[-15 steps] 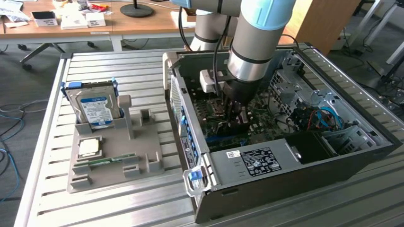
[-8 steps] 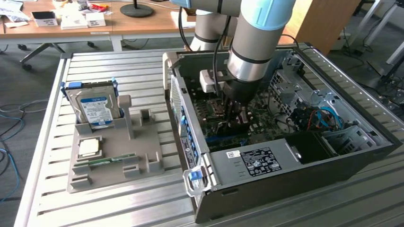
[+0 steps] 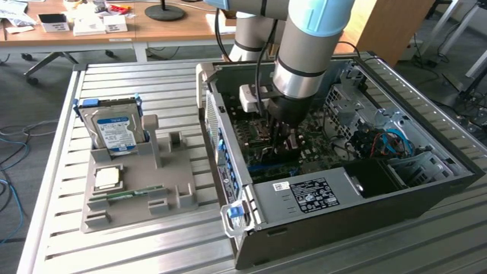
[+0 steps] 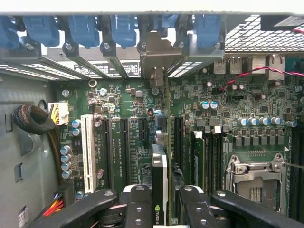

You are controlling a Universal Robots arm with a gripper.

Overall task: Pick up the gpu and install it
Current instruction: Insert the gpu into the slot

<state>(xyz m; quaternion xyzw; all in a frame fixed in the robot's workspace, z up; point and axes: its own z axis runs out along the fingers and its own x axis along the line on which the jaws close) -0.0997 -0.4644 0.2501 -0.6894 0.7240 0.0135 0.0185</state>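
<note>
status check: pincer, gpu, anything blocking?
Pincer shut on gpu, down inside the open PC case. Gpu stands on edge over the motherboard slots, bracket toward the rear slot openings. Nothing seen blocking.

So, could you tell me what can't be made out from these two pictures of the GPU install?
- Exterior view: the gpu is mostly hidden by the arm and the gripper.
- Wrist view: the gpu shows edge-on, so whether its lower edge is seated in a motherboard slot is unclear.
- Wrist view: small board lettering is too fine to read.
- Exterior view: the hard drive label text is too small.
</note>
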